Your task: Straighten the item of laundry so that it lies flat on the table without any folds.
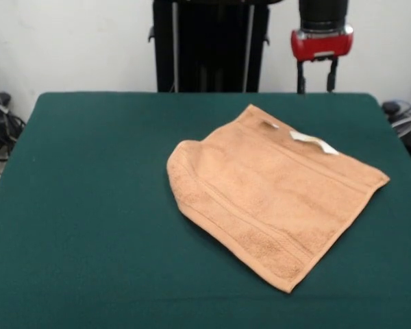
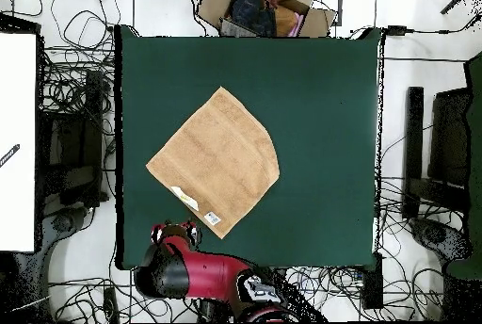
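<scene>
The peach terry towel (image 1: 274, 195) lies spread on the green table (image 1: 89, 205), one corner rounded under. The gripper (image 1: 316, 77) hangs apart, fingers parted and empty.

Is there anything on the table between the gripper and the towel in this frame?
No. In the front view only bare green table separates the gripper from the towel; the overhead view shows the same.

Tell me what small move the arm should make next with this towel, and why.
Probably bring the gripper down to the towel's rounded left corner in the front view. That corner looks tucked under, while the other three come to points. The gripper hangs at the far edge of the table, its jaws apart, holding nothing.
</scene>
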Controlling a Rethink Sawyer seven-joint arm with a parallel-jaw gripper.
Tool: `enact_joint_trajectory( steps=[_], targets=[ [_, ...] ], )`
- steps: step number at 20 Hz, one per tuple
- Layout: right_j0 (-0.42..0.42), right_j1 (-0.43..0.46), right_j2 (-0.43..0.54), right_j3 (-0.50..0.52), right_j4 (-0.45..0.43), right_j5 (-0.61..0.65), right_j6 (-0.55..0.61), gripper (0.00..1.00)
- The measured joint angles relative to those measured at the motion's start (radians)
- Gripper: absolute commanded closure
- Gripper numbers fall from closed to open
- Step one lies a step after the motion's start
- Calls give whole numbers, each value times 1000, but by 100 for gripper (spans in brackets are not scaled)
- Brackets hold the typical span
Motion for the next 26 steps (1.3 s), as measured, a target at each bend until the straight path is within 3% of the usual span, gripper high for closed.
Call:
enact_joint_trajectory(
  steps=[11,16,26],
  targets=[
    [21,-60,-15,31,30,13,2,0],
    [5,-112,-32,31,30,95,2,0],
    [-124,-145,-33,-32,4,223,2,0]
  ],
)
